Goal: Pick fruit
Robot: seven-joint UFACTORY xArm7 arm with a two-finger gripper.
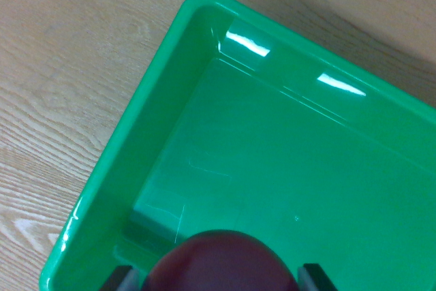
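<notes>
The pincer pinches a dark red fruit between its two fingers, low in the wrist view, above the empty green bin. Released too high, the round fruit may roll or bounce against the near wall; beyond lies the wooden tabletop.
</notes>
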